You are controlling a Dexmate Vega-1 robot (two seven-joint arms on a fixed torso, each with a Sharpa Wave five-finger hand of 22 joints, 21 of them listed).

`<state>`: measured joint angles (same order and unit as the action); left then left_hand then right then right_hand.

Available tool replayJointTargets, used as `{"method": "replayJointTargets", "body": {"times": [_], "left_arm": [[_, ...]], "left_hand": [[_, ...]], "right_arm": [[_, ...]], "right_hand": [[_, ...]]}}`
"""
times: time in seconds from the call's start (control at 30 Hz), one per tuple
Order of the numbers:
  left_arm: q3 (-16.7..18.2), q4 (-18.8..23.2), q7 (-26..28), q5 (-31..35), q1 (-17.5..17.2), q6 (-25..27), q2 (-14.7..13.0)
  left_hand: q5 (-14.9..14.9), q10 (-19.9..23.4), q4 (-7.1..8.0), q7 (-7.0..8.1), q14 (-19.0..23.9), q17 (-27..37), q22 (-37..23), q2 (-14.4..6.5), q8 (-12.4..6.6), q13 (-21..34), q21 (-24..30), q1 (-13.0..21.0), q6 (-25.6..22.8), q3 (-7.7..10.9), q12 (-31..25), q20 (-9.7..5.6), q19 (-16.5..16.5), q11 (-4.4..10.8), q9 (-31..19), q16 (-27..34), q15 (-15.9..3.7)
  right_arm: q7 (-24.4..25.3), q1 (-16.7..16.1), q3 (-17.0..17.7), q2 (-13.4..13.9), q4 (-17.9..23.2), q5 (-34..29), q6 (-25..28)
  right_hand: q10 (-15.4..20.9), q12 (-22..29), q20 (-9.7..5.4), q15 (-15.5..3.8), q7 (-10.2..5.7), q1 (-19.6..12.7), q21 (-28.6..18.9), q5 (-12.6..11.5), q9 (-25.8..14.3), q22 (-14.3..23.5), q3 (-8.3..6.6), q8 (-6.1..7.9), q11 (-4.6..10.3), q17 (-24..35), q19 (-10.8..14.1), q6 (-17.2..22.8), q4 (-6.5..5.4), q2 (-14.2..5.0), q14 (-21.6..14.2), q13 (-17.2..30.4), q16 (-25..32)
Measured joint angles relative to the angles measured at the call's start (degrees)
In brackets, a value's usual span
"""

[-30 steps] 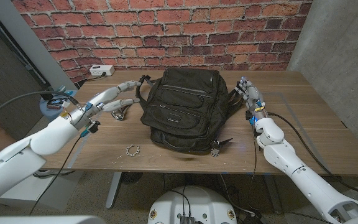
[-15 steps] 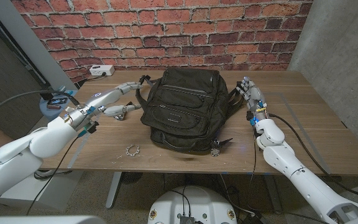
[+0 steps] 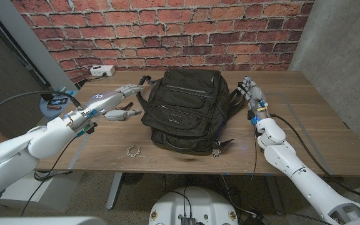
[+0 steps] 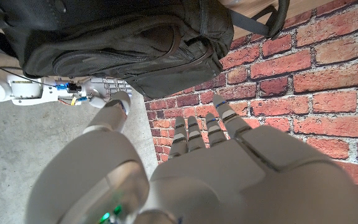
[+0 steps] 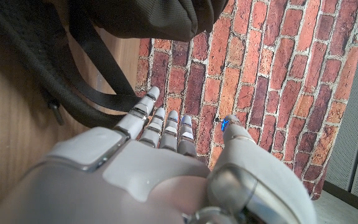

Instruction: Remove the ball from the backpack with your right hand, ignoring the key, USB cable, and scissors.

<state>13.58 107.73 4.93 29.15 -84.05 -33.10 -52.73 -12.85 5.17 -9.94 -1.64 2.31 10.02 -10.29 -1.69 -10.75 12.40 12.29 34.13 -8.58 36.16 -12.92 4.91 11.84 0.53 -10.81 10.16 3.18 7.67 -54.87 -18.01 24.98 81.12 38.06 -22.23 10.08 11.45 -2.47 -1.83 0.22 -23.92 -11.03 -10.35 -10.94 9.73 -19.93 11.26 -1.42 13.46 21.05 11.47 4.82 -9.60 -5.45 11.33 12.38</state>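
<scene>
Fingers of the left hand (image 3: 108, 100) spread apart and grasp nothing, reaching over the brown wooden bench (image 3: 317, 134) toward the nine o'clock side of the bag, just short of its strap. Near the bench's front edge, at about seven o'clock from the bag, lies a small metal ring-shaped piece (image 3: 133, 150). The black fabric backpack (image 3: 185, 109) lies in the middle of the bench, zipped pockets facing up; the ball cannot be seen, and whether it sits inside cannot be told. A small dark dangling piece (image 3: 218, 150) lies at the backpack's five o'clock corner. At three o'clock the right hand (image 3: 252, 99) stands just beside the backpack's side straps, its fingers extended and released, grasping nothing.
</scene>
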Motion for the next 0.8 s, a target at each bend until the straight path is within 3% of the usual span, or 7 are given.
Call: {"method": "replayJointTargets", "body": {"times": [0.33,0.8], "left_arm": [[0.8,0.6,0.5,3.9,-0.1,-0.6,-0.2],[4.3,5.0,3.9,12.1,-3.4,-0.8,2.2]], "left_hand": [[0.4,-0.7,-0.03,-0.3,-0.9,0.0,0.0,0.2,0.0,0.3,-0.4,0.2,0.3,-0.36,0.2,0.11,-0.5,-0.13,0.0,0.0,0.09],[0.4,-0.4,-0.17,-0.62,-0.9,0.0,0.0,1.7,-0.32,0.5,-0.4,1.7,0.0,-0.78,-0.1,-0.42,-0.6,0.2,0.0,0.0,0.09]], "right_arm": [[0.6,-0.9,0.4,-0.1,0.9,0.6,0.1],[1.5,-2.7,1.3,-0.5,2.4,1.6,-0.5]], "right_hand": [[0.3,0.0,0.0,0.31,0.0,-0.2,0.0,0.0,0.0,0.0,-0.18,0.0,-0.3,0.0,0.0,0.0,0.18,-0.23,-0.3,0.0,0.2],[0.3,0.1,0.0,0.31,0.21,-0.5,0.0,0.0,0.0,0.0,-0.4,0.0,-0.3,-0.2,0.0,0.2,0.4,0.01,-0.3,0.3,0.2]]}}
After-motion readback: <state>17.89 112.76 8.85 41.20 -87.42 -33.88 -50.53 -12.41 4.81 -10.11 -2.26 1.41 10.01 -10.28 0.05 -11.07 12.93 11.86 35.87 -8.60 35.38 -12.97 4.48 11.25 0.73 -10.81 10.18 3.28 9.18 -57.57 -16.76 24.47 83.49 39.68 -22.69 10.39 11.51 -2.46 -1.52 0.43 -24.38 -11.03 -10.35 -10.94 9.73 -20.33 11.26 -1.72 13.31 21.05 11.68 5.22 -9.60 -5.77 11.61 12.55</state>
